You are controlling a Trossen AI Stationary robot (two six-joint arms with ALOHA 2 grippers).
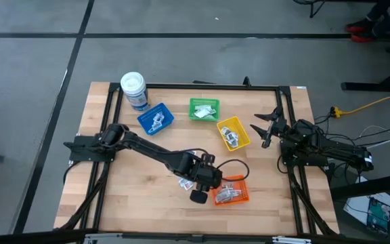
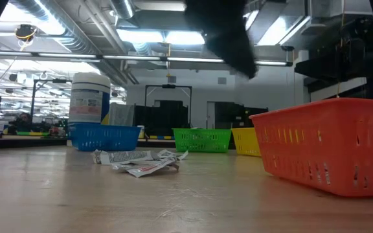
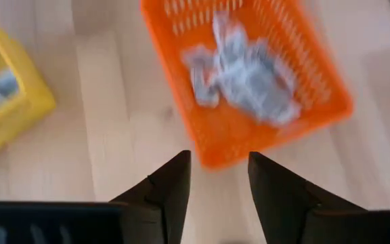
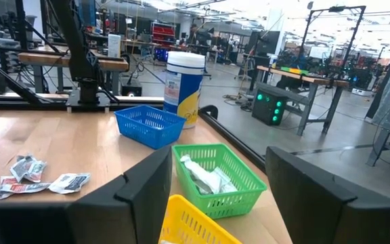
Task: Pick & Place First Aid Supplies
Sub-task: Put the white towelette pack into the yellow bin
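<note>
Several small white and silvery packets (image 3: 246, 71) lie in the orange bin (image 3: 215, 146), which stands at the table's near middle (image 1: 239, 198). More packets (image 2: 138, 162) lie loose on the wood just left of that bin, partly under my left arm (image 1: 185, 183). My left gripper (image 3: 219, 166) hangs open above the table beside the orange bin's left wall (image 1: 212, 184), pointing steeply down, with nothing between its fingers. My right gripper (image 1: 266, 125) waits open at the table's right side, level, near the yellow bin (image 1: 234, 132).
A blue bin (image 1: 156, 118), a green bin (image 1: 204, 110) and the yellow bin stand in a row across the far middle, each with packets inside. A white-lidded round jar (image 1: 134, 89) stands at the far left. Bare wood lies along the near edge.
</note>
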